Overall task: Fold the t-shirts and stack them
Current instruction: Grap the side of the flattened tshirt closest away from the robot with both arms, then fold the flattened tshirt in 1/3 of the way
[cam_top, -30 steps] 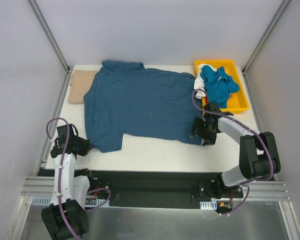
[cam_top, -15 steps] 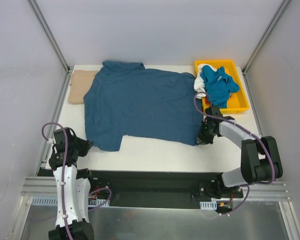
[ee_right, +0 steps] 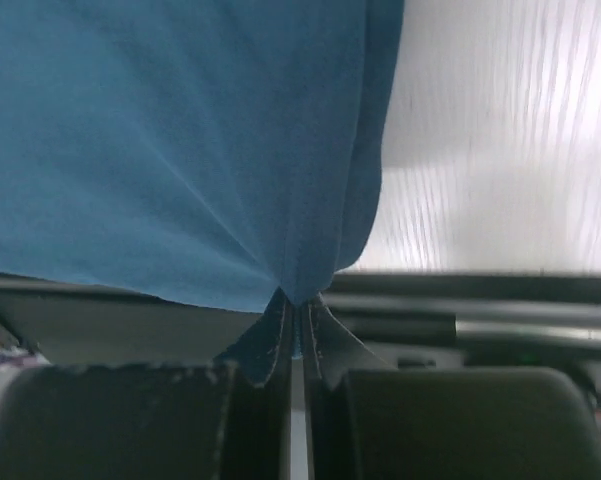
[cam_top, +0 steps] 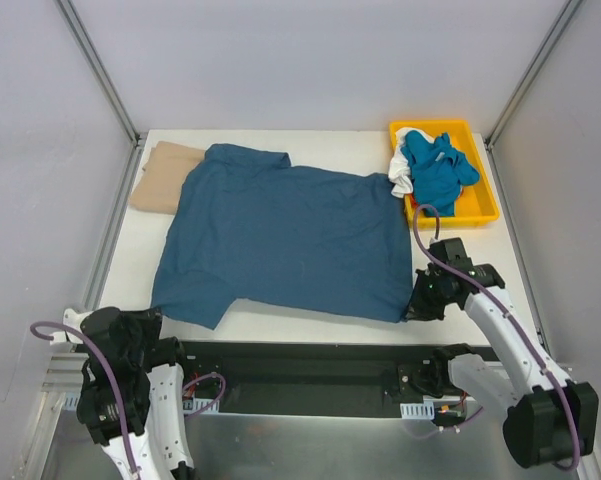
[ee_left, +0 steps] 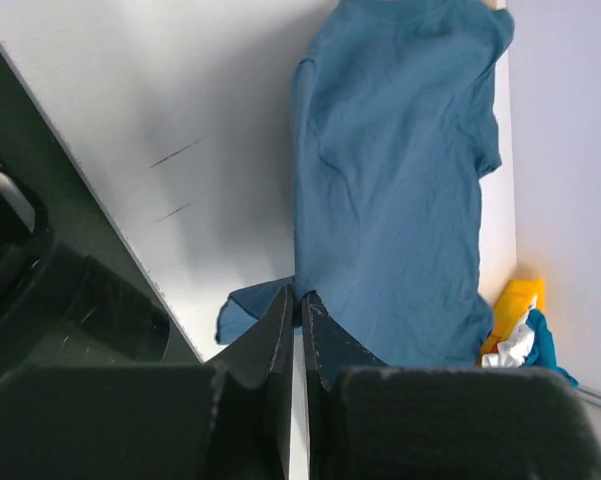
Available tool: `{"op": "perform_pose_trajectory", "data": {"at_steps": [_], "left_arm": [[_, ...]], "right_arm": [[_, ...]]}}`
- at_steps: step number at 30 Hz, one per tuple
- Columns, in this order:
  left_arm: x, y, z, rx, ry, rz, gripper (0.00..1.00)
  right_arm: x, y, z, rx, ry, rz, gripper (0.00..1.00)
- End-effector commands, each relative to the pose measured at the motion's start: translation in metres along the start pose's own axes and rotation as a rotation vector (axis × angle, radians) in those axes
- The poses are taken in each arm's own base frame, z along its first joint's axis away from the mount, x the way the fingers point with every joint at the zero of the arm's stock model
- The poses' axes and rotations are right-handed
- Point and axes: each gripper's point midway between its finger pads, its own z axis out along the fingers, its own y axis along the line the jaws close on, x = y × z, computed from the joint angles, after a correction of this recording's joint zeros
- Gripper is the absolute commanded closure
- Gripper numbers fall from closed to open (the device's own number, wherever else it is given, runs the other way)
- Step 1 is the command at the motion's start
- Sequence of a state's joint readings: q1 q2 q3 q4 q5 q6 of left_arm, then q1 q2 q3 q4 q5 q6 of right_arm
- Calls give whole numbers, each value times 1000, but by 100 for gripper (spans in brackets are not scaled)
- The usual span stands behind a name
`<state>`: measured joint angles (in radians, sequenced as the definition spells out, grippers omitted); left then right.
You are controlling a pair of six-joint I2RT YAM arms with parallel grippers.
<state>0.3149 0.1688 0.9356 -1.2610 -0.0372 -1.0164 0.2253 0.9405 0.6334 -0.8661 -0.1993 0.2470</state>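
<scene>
The large dark teal-blue t-shirt [cam_top: 280, 235] lies spread flat on the white table, collar at the far left. My left gripper [cam_top: 163, 322] is shut on its near left hem [ee_left: 300, 296] at the table's front edge. At the near right corner, my right gripper [cam_top: 417, 303] is shut on the cloth [ee_right: 298, 296], which fans out from the jaws. A tan-beige t-shirt [cam_top: 160, 185] lies at the far left, partly under the teal one. A brighter blue t-shirt [cam_top: 438, 172] and a white one [cam_top: 404, 168] sit bunched in the tray.
The yellow plastic tray [cam_top: 480, 212] stands at the far right corner, also showing in the left wrist view as the tray [ee_left: 512, 300]. A black rail [cam_top: 300, 362] runs along the table's near edge. Grey walls and metal posts enclose the table.
The right gripper closed on the teal shirt's near right corner. Both arms then drew back toward the near edge, dragging the shirt nearer and uncovering more of the tan shirt.
</scene>
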Motion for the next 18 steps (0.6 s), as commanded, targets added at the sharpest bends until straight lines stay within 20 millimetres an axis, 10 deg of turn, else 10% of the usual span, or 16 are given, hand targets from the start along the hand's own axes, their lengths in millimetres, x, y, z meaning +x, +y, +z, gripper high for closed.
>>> {"op": "perform_pose_trajectory", "data": {"at_steps": [1,8,18], "left_arm": [[13,41,-21,-163,28,-23,100],[25,43,-28,-128,76,-1,100],[46,18,38,-48,219,-26,100]], "right_arm": [[53,-19,-24,48,151,1,96],[59,-21,-38,51,103,2,92],[12,-12,-31,102,31,-50,90]]}}
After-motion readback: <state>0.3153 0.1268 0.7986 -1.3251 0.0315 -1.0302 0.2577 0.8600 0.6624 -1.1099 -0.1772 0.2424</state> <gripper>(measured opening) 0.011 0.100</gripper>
